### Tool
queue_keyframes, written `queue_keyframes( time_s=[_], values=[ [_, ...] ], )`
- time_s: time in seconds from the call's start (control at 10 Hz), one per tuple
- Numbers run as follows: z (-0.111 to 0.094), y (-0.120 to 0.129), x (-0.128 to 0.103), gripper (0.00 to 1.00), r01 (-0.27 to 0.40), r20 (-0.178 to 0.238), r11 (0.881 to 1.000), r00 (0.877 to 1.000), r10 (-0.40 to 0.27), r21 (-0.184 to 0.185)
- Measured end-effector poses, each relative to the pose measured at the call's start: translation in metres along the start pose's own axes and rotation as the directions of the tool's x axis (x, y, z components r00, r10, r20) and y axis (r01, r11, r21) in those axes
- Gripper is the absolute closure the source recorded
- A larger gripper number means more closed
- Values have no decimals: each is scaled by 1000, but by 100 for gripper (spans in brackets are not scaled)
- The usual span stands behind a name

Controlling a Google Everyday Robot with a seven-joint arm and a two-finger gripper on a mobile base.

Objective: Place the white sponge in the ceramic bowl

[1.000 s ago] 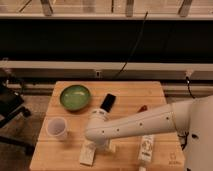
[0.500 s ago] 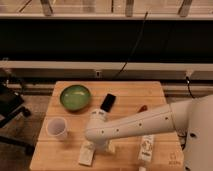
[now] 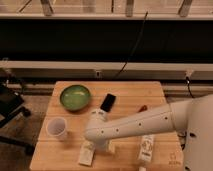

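The ceramic bowl is glossy green and stands empty at the back left of the wooden table. My white arm reaches in from the right, across the front of the table. The gripper hangs below the arm's end, low over the front middle of the table, well in front of the bowl. The white sponge lies just left of the gripper.
A white cup stands at the front left. A black phone lies right of the bowl. A white bottle lies at the front right. A small red object is behind the arm. A dark chair stands left of the table.
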Motion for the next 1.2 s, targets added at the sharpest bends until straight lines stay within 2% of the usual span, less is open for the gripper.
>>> queue_keyframes(
  time_s=[0.7, 1.2],
  values=[
    [-29, -4, -7, 20, 11, -15, 999, 1000, -11, 32],
    [-36, -28, -37, 20, 78, 1, 996, 997, -78, 32]
  ],
)
